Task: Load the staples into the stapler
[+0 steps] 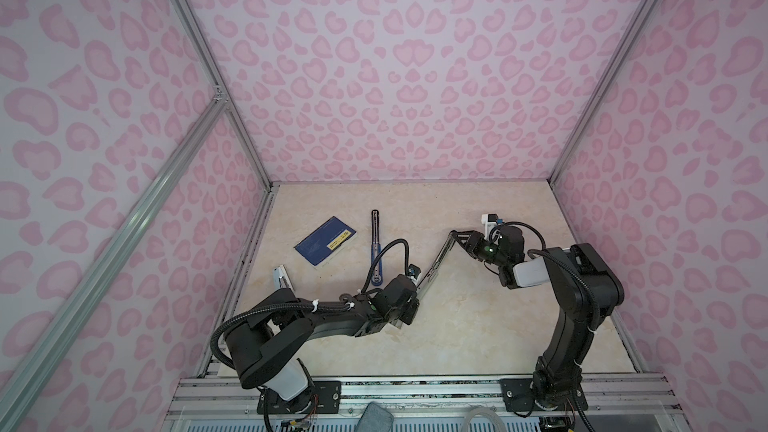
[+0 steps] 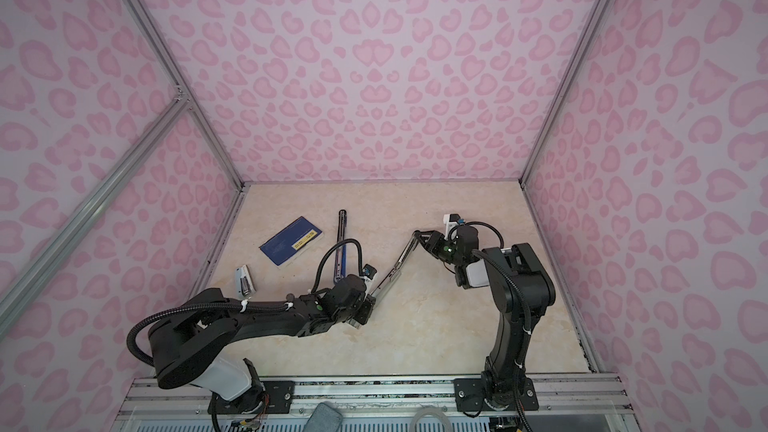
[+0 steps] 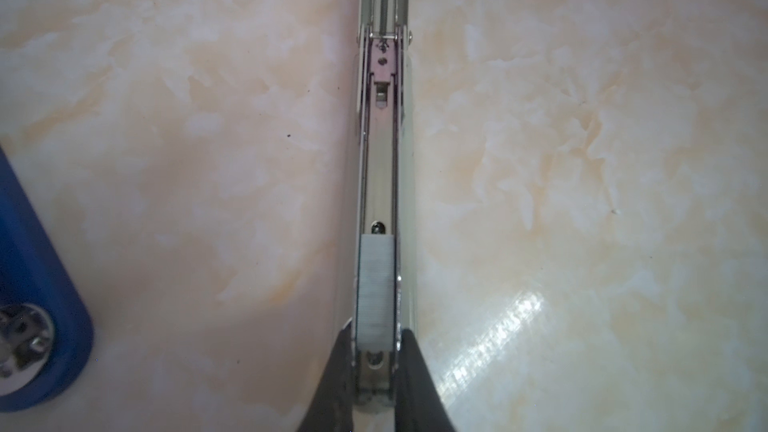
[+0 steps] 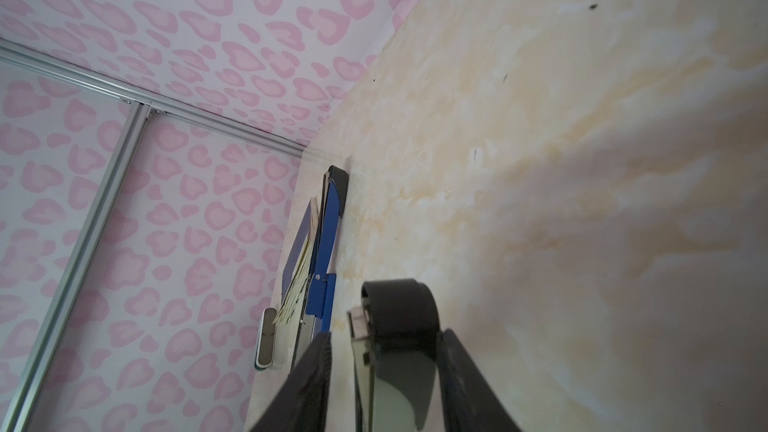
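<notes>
On the cream marbled worktop (image 1: 478, 326), a long silvery metal stapler channel (image 1: 436, 259) runs diagonally between the two arms, from near-left to far-right around the middle of the scene. The left tool (image 3: 377, 329) is closed on its near end, with the two dark fingers (image 3: 332, 376) pressing against the channel's outer walls. A silvery-grey strip of staples (image 3: 376, 288) lies inside the open channel. Its near end sits between those fingers, and bare channel shows beyond it on the far side. The right tool (image 4: 386, 334) grips the channel's far end, clamped on a rounded black cap (image 4: 399, 313) there. Just left of the left tool lies a long blue bar (image 1: 375, 243) with a black far tip, pointing away; whether it joins the channel cannot be told. Further left is a dark blue booklet (image 1: 326, 241) with a yellow label. Near the left wall sits a small white staple tray (image 1: 281, 277) with grey strips inside, well apart from both tools.
</notes>
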`<action>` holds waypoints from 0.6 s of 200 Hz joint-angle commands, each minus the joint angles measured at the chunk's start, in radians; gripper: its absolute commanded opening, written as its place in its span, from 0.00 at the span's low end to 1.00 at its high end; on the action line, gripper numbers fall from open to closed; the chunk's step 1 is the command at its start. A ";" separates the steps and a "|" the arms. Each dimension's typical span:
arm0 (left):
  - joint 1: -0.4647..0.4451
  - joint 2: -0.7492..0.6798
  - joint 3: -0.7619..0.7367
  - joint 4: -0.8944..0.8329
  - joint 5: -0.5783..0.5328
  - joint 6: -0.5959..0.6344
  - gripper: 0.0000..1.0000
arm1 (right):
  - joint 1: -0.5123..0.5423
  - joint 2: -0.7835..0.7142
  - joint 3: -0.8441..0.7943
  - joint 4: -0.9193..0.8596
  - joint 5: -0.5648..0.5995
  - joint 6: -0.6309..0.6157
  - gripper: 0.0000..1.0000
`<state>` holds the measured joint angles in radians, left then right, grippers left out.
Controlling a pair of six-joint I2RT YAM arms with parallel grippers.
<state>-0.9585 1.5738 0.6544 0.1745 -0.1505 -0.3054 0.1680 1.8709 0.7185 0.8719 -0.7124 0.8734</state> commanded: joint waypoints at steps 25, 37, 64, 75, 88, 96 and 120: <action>0.000 -0.005 0.032 0.022 -0.002 0.044 0.04 | 0.060 -0.075 0.045 -0.216 0.012 -0.180 0.44; 0.001 -0.006 0.036 0.022 -0.004 0.050 0.04 | 0.079 -0.101 0.057 -0.264 0.025 -0.221 0.44; 0.001 -0.012 0.048 0.022 -0.007 0.060 0.04 | 0.123 -0.153 0.085 -0.399 0.067 -0.340 0.44; 0.001 -0.013 0.050 0.022 -0.005 0.063 0.04 | 0.145 -0.171 0.094 -0.441 0.089 -0.388 0.44; 0.001 -0.016 0.053 0.022 -0.002 0.068 0.04 | 0.165 -0.187 0.100 -0.476 0.112 -0.428 0.44; 0.000 -0.017 0.054 -0.003 -0.001 0.070 0.04 | 0.177 -0.191 0.107 -0.493 0.122 -0.449 0.44; 0.001 -0.020 0.057 -0.015 0.000 0.073 0.04 | 0.212 -0.205 0.123 -0.540 0.148 -0.500 0.44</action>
<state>-0.9554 1.5665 0.6968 0.1272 -0.1757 -0.2790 0.3511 1.6730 0.8330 0.4274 -0.5869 0.4652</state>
